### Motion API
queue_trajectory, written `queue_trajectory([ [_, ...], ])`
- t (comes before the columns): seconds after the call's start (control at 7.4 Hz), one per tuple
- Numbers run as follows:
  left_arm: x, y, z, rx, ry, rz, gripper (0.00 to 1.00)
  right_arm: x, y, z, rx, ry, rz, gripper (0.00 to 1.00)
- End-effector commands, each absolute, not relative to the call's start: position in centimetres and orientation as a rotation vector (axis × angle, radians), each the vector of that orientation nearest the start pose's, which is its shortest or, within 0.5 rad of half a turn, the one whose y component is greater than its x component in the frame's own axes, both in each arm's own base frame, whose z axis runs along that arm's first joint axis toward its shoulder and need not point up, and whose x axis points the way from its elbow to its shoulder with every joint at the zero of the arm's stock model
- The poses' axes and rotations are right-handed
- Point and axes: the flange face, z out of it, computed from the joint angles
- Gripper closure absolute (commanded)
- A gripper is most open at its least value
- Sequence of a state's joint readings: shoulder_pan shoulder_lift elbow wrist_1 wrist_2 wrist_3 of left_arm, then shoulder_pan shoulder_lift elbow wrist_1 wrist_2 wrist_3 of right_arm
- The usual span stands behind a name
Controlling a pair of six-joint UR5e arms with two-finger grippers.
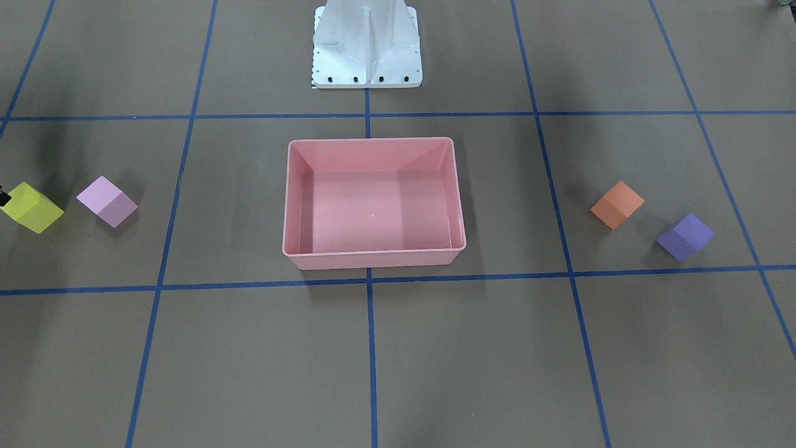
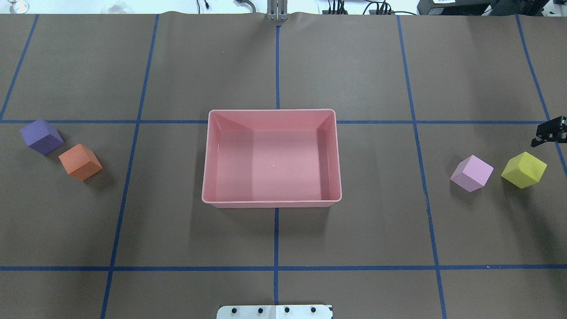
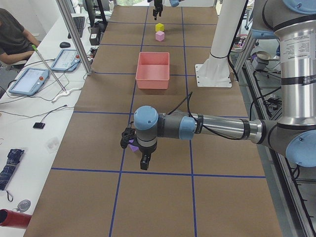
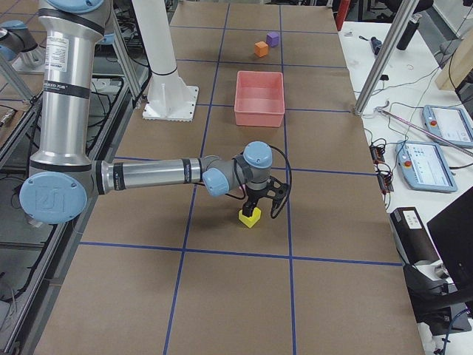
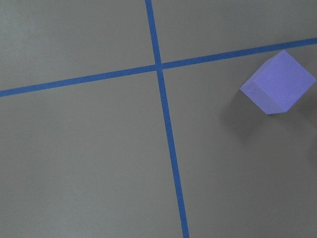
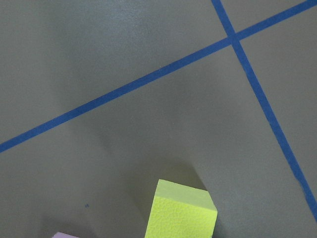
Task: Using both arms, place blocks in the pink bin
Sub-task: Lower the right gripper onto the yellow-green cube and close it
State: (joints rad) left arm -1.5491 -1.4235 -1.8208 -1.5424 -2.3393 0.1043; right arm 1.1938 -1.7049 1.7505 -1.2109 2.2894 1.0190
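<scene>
Yellow block (image 2: 524, 169) near right end effector (image 2: 549, 132), purple block (image 2: 41, 136) near left end effector (image 3: 137, 152); apertures: both open.

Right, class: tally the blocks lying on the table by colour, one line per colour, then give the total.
yellow block: 1
light pink block: 1
orange block: 1
purple block: 1
Total: 4

Salmon-pink bin (image 2: 271, 204), upright and empty, at centre; purple block (image 2: 41, 136) just beside orange block (image 2: 80, 162) on the robot's left; light pink block (image 2: 471, 173) near yellow block (image 2: 524, 169) on its right; all four flat, well apart from the bin.
</scene>
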Motion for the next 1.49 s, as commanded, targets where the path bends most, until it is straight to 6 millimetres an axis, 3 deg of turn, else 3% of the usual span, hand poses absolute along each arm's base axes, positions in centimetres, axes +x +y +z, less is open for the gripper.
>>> queue_trajectory([
  [0.0,-5.2,-43.4,60.6,0.104,0.765,0.155,0.00,-11.9,-44.4,61.2,-0.196,-0.775,0.451,0.01],
  [0.54,-5.2,-43.6,60.3,0.122,0.763,0.162,0.00,-13.7,-43.9,61.9,-0.229,-0.761,0.439,0.01],
  [0.81,-5.1,-43.6,60.2,0.127,0.763,0.165,0.00,-14.5,-43.8,63.5,-0.228,-0.770,0.433,0.01],
  [1.08,-5.1,-43.6,60.0,0.132,0.763,0.167,0.00,-15.3,-44.2,62.6,-0.233,-0.809,0.524,0.01],
  [1.35,-5.1,-43.6,59.9,0.135,0.763,0.168,0.00,-15.4,-43.8,63.7,-0.239,-0.809,0.540,0.02],
])
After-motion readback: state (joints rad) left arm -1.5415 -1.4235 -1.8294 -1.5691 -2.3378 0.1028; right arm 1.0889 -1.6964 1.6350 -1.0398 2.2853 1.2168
